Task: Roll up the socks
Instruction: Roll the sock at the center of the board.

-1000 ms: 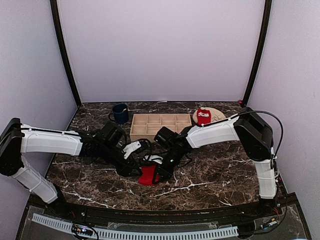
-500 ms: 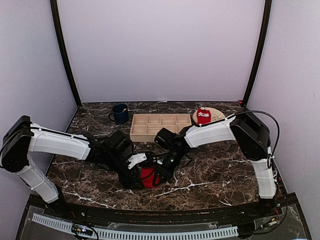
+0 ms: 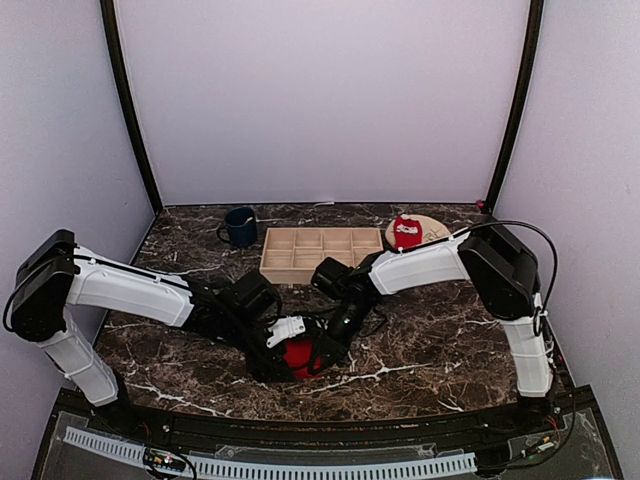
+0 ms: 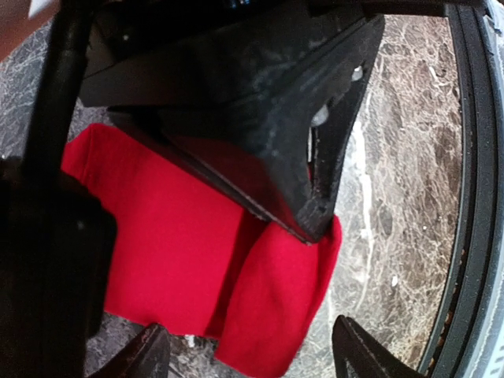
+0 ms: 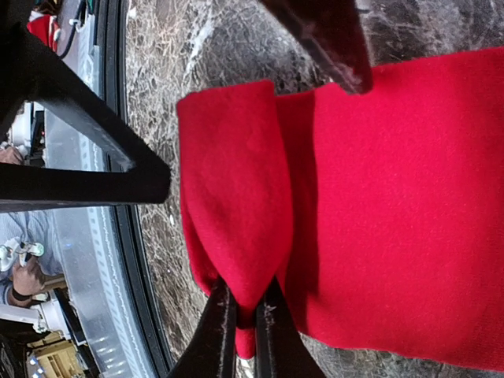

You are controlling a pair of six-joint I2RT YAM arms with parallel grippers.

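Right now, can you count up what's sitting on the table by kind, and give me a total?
Socks: 2
Mug: 1
Plate: 1
Tray: 1
Total: 5

Left pincer (image 3: 282, 345), right pincer (image 3: 320, 352) both at red sock (image 3: 297, 356) — second sock (image 3: 405, 232) on plate (image 3: 434, 228).

right gripper (image 5: 244, 315) blocking sock (image 3: 297, 354), tray (image 3: 280, 273) behind (close)
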